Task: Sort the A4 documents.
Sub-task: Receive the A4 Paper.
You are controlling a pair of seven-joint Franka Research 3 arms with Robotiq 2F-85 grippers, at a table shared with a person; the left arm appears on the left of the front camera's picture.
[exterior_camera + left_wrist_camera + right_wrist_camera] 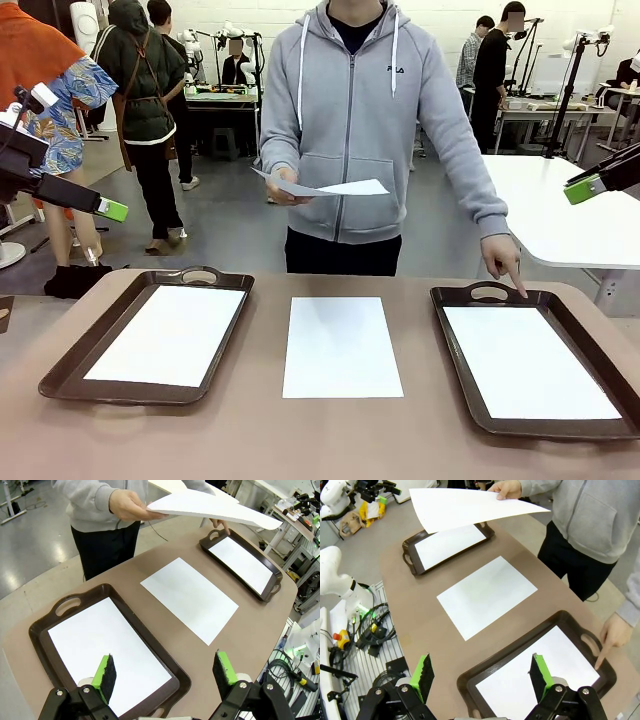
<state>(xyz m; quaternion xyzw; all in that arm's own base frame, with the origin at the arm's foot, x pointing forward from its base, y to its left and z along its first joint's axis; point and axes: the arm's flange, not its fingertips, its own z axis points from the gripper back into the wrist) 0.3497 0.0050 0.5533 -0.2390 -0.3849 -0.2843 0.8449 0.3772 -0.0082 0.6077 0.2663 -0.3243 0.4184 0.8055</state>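
sheet (342, 346): thin, white, rectangular; trays (86, 350): dark brown, handled, glossy

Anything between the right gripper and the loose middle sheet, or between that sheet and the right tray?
Nothing visible. The right gripper hangs open above the right tray; bare tabletop separates the middle sheet from it. The person's hand points at that tray's far rim.

The room was lit brightly and evenly from above, so the shadows on the table (260, 440) were soft and weak, with a pale grey shade on the upper part of the middle sheet (342, 347). The floor (50, 550) carried bright spots of glare in the left wrist view. Both wrist views were sharp but bent near the edges.
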